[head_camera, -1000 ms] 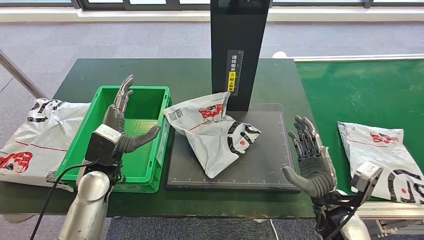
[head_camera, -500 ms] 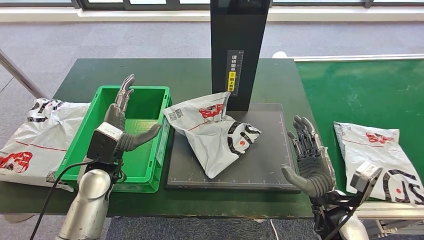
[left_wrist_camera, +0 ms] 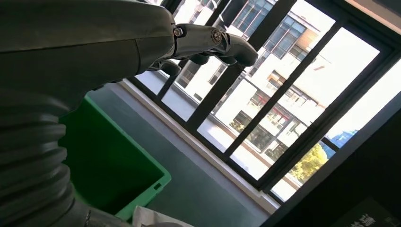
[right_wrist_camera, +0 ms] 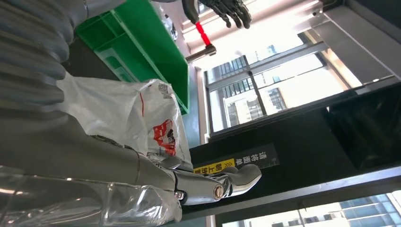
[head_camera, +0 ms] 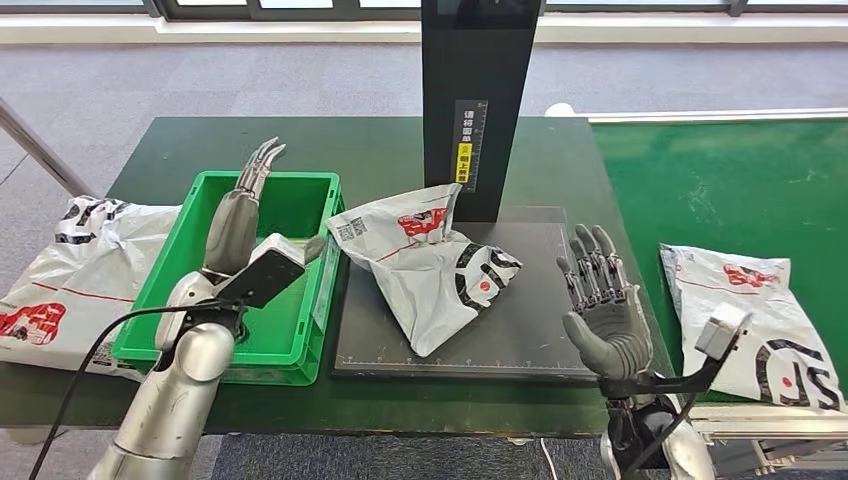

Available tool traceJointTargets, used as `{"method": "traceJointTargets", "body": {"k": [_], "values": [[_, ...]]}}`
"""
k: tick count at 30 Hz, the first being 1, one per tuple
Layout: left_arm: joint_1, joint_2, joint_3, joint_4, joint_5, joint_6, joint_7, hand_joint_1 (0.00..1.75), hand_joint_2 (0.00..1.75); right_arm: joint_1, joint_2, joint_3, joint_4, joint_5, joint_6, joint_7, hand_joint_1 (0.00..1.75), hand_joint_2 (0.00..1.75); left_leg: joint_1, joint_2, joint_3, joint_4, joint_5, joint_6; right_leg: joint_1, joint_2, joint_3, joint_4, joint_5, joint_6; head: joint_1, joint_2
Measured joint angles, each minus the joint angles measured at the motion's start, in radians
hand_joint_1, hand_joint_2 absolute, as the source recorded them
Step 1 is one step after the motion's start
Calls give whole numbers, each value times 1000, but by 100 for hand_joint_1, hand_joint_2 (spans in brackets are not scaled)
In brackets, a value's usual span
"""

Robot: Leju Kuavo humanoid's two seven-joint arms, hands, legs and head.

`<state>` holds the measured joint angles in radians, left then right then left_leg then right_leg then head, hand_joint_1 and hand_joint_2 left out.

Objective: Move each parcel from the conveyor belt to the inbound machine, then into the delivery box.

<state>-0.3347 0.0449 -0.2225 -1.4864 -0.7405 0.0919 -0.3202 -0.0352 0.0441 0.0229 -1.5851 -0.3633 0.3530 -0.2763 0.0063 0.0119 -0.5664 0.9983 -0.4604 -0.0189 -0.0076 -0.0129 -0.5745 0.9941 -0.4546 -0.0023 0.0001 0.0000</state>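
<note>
The dark green table (head_camera: 380, 150) fills the middle of the frame. The green conveyor belt (head_camera: 720, 180) at right carries a white plastic parcel (head_camera: 745, 320). The black scanner platform (head_camera: 520, 300) at centre bears a crumpled white parcel (head_camera: 425, 265). Left of it stands the green plastic box (head_camera: 290, 205). The left hand (head_camera: 240, 215) over it and the right hand (head_camera: 600, 300) at lower right have fingers spread, holding nothing.

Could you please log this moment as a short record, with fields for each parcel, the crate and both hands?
parcel on scanner: crumpled white bag lying on the black scanner plate, against the black column
parcel on belt: flat on the green belt, at
parcel at left: on the table beside the crate
green crate: no parcel visible inside
left hand: empty, fingers extended over the crate
right hand: empty, fingers spread, between scanner and belt
</note>
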Motion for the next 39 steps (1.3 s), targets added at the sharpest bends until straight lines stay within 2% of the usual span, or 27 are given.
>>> {"method": "traceJointTargets", "body": {"k": [5, 9, 15, 22, 29, 39], "values": [[-100, 59, -53, 88, -116, 24, 34, 0, 175, -29, 14, 0, 31, -14, -30, -1, 0, 175, 0, 0, 0, 0, 1, 0, 0, 0, 0, 0, 1, 0, 0, 0], [-186, 86, -110, 167, -188, 29, 57, 0, 175, -39, 14, 1, 49, 0, -46, -22, 0, 175, 0, -1, 0, 0, 1, 0, 0, 0, 0, 0, 1, 0, 0, 0], [-334, 91, -232, 279, -287, 0, 87, 0, 175, -48, 14, 7, 66, 25, -56, -38, 0, 175, 0, -1, 0, 0, 1, 0, -1, -1, 0, 0, 1, 0, 0, 0], [-438, 92, -330, 366, -354, -32, 114, 0, 175, -47, 14, 10, 67, 53, -61, -48, 0, 175, 0, -1, -1, 0, 1, 0, 0, 0, 0, 0, 1, 0, 0, 0], [-494, 93, -384, 436, -367, -35, 122, 0, 175, -57, 14, 11, 77, 65, -61, -51, 0, 175, 0, -1, -1, 0, 1, -1, 0, 0, 0, 1, 1, 0, 0, 0], [-512, 97, -402, 470, -352, -30, 118, 0, 175, -64, 14, 11, 88, 72, -59, -56, 0, 175, 0, -1, -1, 0, 1, -1, 0, 0, 0, 1, 1, 0, 0, 0]]}}
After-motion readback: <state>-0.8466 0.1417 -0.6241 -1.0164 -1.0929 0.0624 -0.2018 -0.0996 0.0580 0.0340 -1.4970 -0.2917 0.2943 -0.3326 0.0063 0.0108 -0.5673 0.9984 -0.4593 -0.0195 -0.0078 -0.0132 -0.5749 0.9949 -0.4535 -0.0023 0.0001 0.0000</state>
